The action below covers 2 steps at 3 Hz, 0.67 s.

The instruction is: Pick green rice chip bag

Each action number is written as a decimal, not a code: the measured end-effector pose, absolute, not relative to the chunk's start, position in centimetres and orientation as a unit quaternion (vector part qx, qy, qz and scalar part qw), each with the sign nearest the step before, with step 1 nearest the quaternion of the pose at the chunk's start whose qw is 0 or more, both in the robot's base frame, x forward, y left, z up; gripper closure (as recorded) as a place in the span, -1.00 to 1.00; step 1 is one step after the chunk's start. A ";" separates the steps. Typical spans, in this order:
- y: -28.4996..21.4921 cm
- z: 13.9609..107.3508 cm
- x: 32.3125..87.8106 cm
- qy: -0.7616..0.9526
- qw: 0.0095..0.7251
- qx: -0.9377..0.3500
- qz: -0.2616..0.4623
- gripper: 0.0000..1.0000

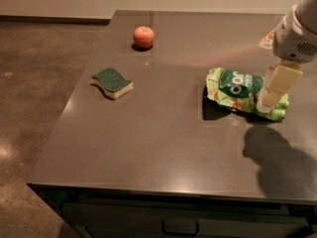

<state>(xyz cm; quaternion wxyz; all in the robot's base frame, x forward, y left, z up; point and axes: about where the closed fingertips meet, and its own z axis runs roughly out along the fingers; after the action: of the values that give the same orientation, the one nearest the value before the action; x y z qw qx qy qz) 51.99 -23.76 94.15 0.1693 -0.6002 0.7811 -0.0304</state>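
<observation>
Dark worktop (158, 138) at right side: the green rice chip bag (237, 87) lies crumpled on its side, logo up. The claw (270, 97) hangs over the bag's right end; its opening cannot be told. A green-topped sponge (113, 81) and a red fruit (143, 36) lie well apart to the left.

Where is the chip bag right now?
The chip bag lies on the table, on the right side of the camera view, well right of the sponge. The gripper is at the bag's right end.
</observation>
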 end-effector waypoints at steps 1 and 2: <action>-24.7 92.3 54.1 0.782 0.160 -0.602 -0.027 -1.00; -25.2 90.3 55.1 0.782 0.148 -0.606 -0.021 -1.00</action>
<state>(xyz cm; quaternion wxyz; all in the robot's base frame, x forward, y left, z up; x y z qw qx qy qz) 55.13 -25.23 90.34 0.1480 -0.6057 0.7815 -0.0208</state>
